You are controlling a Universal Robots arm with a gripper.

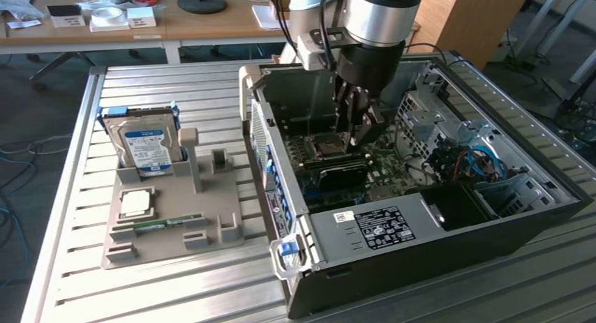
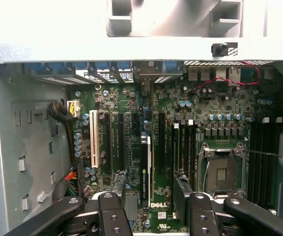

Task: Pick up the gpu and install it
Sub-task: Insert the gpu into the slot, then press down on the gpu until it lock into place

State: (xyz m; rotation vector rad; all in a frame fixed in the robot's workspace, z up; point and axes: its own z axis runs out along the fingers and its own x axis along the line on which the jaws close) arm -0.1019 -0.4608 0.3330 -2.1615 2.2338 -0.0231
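The gpu [image 2: 144, 169] stands on edge in a slot of the green motherboard [image 2: 200, 113], its dark top edge bearing a small green label. My gripper [image 2: 153, 199] hangs just above it, open, with one black finger [image 2: 112, 214] on each side of the card and a gap to it on both sides. In the exterior view the gripper [image 1: 359, 138] reaches down into the open computer case [image 1: 419, 225], and the gpu [image 1: 340, 171] shows as a dark card just below the fingertips.
On the exterior view's left a grey holder [image 1: 172, 218] carries a hard drive [image 1: 144, 145], a processor [image 1: 137, 202] and a green memory stick [image 1: 167, 223]. Inside the case lie the processor socket [image 2: 222, 172], a white slot [image 2: 94, 142] and drive cages [image 1: 437, 121].
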